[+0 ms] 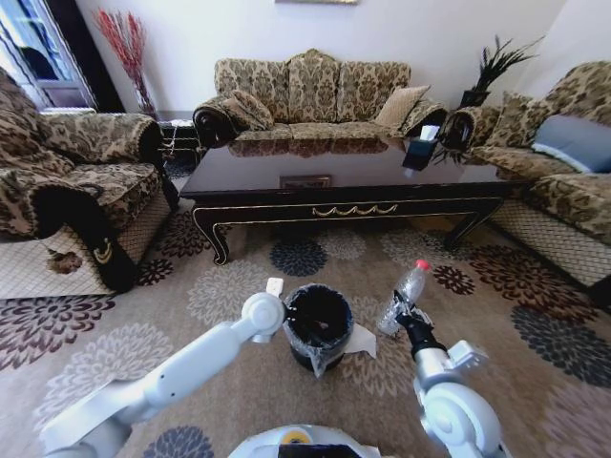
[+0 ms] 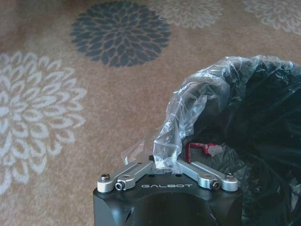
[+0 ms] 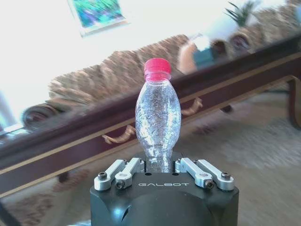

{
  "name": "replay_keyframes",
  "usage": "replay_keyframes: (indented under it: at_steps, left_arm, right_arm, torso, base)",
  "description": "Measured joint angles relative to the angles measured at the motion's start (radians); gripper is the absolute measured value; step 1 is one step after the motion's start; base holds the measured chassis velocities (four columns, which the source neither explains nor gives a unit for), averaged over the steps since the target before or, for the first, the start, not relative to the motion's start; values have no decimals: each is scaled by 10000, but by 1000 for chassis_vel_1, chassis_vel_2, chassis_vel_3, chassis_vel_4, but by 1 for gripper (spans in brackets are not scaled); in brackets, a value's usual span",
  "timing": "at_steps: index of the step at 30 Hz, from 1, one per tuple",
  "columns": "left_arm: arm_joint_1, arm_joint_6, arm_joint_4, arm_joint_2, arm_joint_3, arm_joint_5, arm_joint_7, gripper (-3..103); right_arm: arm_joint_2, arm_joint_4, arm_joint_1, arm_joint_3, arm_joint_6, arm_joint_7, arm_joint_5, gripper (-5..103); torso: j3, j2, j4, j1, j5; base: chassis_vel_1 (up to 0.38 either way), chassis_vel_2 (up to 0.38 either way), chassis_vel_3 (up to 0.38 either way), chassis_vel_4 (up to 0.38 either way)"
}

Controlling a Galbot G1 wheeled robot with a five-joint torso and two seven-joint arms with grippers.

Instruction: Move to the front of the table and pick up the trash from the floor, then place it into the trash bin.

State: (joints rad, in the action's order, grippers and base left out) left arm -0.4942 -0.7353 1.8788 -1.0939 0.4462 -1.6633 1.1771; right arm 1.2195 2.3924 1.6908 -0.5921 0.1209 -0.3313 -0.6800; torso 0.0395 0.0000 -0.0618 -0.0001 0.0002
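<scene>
- Right gripper (image 1: 403, 313) is clamped around the narrow middle of a clear plastic bottle (image 1: 407, 292) with a red cap (image 3: 157, 67); in the right wrist view the bottle (image 3: 157, 123) stands up from between the jaws, cap away from the wrist.
- Left gripper (image 1: 287, 310) is at the near-left rim of the trash bin (image 1: 318, 326); in the left wrist view its jaws are pinched together on a fold of the clear-looking bag liner (image 2: 188, 110) at the bin's edge, with the gripper (image 2: 164, 165) just outside the bin (image 2: 263, 155).
- Black bin sits on the flowered carpet (image 1: 239, 286) between the two arms, well lower than the table.
- White paper scrap (image 1: 361, 341) lies on the carpet touching the bin's right side; a small white piece (image 1: 275, 285) is part of the left wrist.
- Dark glossy table (image 1: 353, 172) stands beyond the bin, gold scroll (image 1: 355, 210) on its front edge.
- Patterned sofa (image 1: 315, 95) stands behind the table against the wall.
</scene>
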Motion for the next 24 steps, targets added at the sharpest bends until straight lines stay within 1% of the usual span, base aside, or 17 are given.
replay_keyframes:
  at_steps: [3,5,6,8,10,11,17,24]
  left_arm:
    - [180,19,-115,-196,230,-4,50,0]
    - [197,28,-131,-234,277,-6,54,0]
    - [210,46,-152,-350,377,-1,62,0]
    - [209,55,-195,-528,422,10,88,0]
    - [210,58,-216,-585,431,15,99,0]
    - [239,65,-262,-706,470,21,119,0]
    - [478,93,-337,-865,576,7,133,0]
    - [404,99,-355,-955,635,-1,134,0]
  right_arm:
    - [-40,184,261,20,-381,722,413,24]
    - [-47,200,313,32,-440,852,483,24]
    - [-63,189,440,71,-625,1201,728,24]
    - [-106,28,526,114,-948,1648,1147,24]
    - [-125,-24,544,126,-1040,1771,1259,24]
    - [-182,-123,571,162,-1195,2027,1430,24]
    - [-340,-301,562,275,-1146,2288,1289,24]
    - [-344,-452,466,440,-1109,2427,1338,24]
  torso:
    - [0,0,0,0,0]
    - [0,0,0,0,0]
    - [0,0,0,0,0]
    - [0,0,0,0,-1]
    - [0,0,0,0,-1]
    - [0,0,-1,0,-1]
    - [0,0,0,0,-1]
    - [0,0,0,0,-1]
  base:
    - [0,0,0,0]
    - [0,0,0,0]
    - [0,0,0,0]
    - [0,0,0,0]
    - [0,0,0,0]
    - [0,0,0,0]
    - [0,0,0,0]
    - [0,0,0,0]
